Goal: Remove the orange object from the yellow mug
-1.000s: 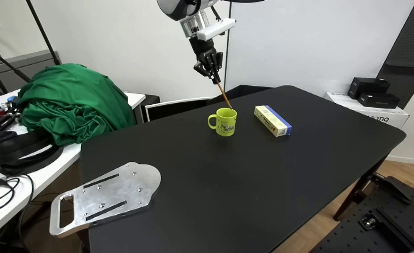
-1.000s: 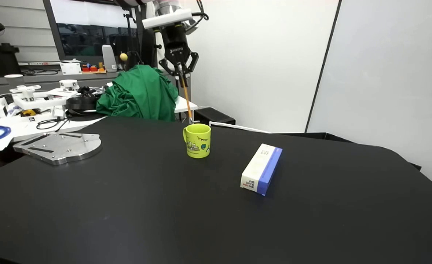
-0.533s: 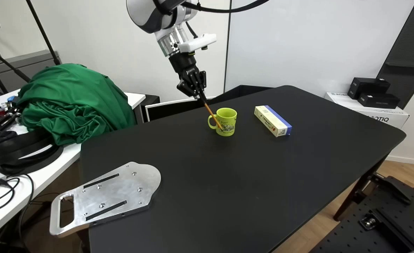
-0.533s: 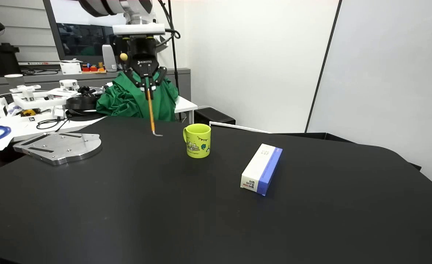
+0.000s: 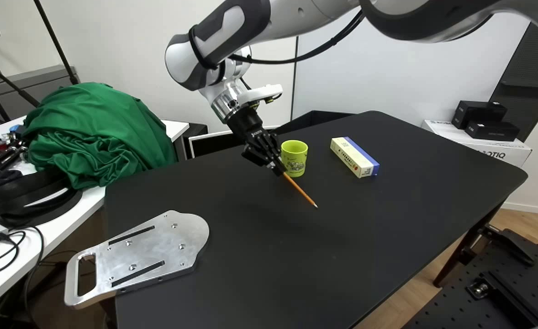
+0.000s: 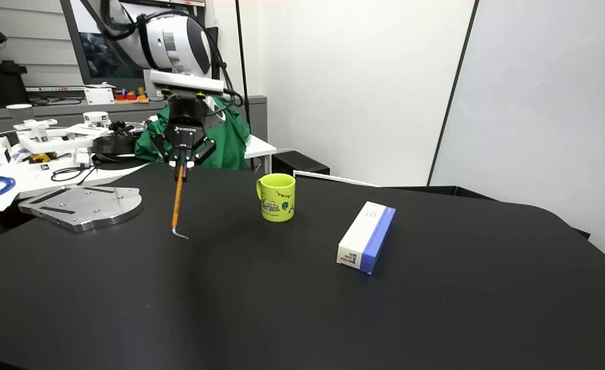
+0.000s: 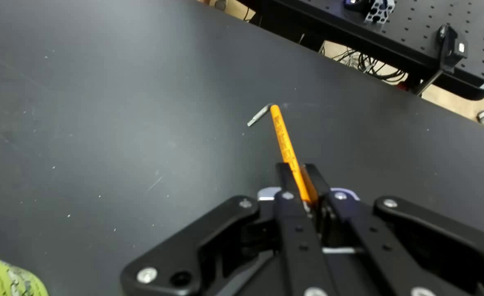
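The orange object is a thin orange stick with a bent metal tip (image 5: 301, 190) (image 6: 177, 203) (image 7: 284, 137). My gripper (image 5: 279, 169) (image 6: 180, 174) (image 7: 299, 169) is shut on its upper part, and the stick points down and outward from the fingertips. I cannot tell whether the tip touches the table. The yellow mug (image 5: 295, 160) (image 6: 277, 200) (image 7: 10, 279) stands upright, apart from the stick. The gripper is to the handle side of it. In an exterior view the gripper hides the mug's handle. In the wrist view only part of the mug shows at the lower left.
A yellow-and-blue box (image 5: 355, 157) (image 6: 366, 237) lies on the black table (image 5: 269, 256) on the mug's side away from the handle. A silver metal plate (image 5: 155, 251) (image 6: 84, 205) lies at the table's edge. A green cloth (image 5: 95, 132) is piled on a white side table.
The gripper has moved from above the mug to its handle side, then down and forward over the table. The stick has stayed in its fingers. The mug and box have not moved.
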You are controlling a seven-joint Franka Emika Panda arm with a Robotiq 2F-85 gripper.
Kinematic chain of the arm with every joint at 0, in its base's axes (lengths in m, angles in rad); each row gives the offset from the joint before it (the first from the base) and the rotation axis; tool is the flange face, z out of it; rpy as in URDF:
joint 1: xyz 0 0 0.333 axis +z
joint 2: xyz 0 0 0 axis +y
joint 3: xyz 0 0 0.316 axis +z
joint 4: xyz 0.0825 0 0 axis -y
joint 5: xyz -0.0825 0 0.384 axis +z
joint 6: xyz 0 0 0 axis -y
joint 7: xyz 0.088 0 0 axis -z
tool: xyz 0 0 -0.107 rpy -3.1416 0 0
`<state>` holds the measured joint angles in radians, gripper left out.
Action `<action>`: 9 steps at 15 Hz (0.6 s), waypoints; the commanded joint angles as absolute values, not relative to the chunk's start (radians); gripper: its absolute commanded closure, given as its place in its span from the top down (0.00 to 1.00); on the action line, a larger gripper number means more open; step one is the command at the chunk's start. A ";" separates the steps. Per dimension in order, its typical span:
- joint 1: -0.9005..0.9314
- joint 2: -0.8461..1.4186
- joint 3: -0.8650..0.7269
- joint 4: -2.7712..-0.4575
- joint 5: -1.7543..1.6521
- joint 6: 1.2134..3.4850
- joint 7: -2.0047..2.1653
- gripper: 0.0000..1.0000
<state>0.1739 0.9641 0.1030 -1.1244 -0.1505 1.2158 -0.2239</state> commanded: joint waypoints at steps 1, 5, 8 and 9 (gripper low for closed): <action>0.173 1.045 0.099 -1.042 -0.150 1.149 -0.224 0.02; 0.170 1.093 0.101 -1.026 -0.147 1.162 -0.225 0.02; 0.171 1.123 0.100 -1.014 -0.146 1.160 -0.224 0.02; 0.171 1.131 0.100 -1.011 -0.146 1.158 -0.223 0.02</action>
